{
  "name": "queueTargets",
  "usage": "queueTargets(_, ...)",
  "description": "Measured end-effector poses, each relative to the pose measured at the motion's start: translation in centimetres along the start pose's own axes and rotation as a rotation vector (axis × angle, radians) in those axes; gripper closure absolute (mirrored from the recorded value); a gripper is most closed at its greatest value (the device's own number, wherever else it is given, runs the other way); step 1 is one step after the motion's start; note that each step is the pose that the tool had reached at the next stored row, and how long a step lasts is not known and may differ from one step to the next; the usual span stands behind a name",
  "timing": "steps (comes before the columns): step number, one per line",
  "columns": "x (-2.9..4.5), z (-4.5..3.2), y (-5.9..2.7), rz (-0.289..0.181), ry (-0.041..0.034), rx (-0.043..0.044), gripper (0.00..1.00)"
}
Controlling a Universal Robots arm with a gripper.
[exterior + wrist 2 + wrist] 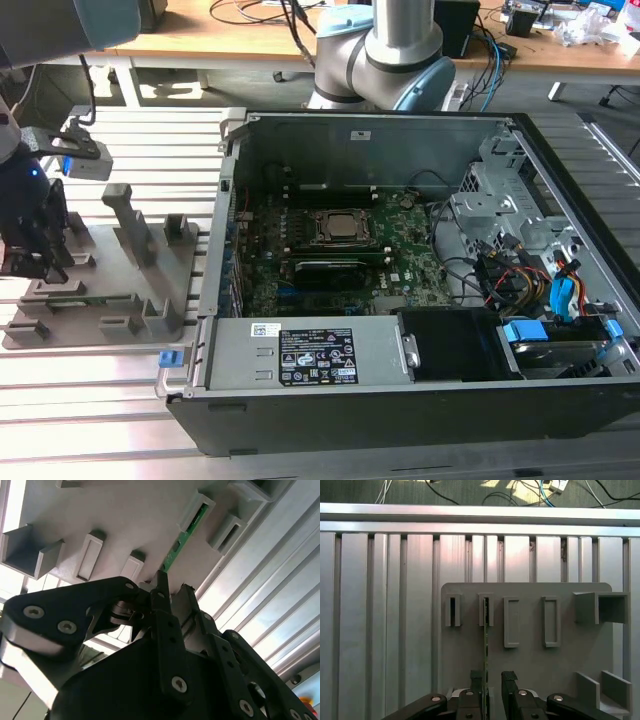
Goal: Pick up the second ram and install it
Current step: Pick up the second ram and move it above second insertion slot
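A black robot claw (493, 676) hovers low over a grey plastic tray (535, 650) on a ribbed metal desk (385, 630). A thin green memory stick (486, 630) stands on edge in the tray's slots. The claw is narrowly open, its fingers on either side of the stick's near end. In the exterior view, the tray lies on the exterior view's left of an open computer case (370, 140).

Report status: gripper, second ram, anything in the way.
Gripper open, fingers straddling near end of second ram. Ram on edge in grey holder tray, not yet lifted. Far end sits in a tray slot.
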State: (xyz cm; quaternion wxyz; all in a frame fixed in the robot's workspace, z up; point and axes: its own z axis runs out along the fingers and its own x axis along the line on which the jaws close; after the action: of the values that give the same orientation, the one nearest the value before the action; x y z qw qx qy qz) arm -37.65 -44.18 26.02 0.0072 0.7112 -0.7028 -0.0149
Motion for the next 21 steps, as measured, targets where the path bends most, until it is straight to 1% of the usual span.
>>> queueTargets(4,0.59,0.52,-0.01,0.000,0.0001,-0.0001,0.70)
queueTargets(7,0.70,1.51,-0.09,0.000,0.0000,-0.0001,0.70)
queueTargets(8,0.69,1.83,-0.14,0.000,-0.0011,0.0000,0.70)
queueTargets(10,0.66,2.65,-0.27,0.000,-0.0089,0.0001,0.70)
queueTargets(11,0.66,2.96,-0.30,0.000,-0.0148,0.0002,0.70)
queueTargets(12,0.66,3.27,-0.30,0.000,-0.0179,0.0001,0.70)
queueTargets(15,0.67,4.22,-0.34,-0.001,-0.0196,0.0002,0.70)
queueTargets(19,0.69,5.77,-0.38,-0.001,-0.0199,0.0001,0.70)
queueTargets(20,0.69,6.06,-0.39,-0.001,-0.0208,0.0001,0.70)
queueTargets(21,0.70,6.12,-0.39,-0.001,-0.0224,0.0000,0.70)
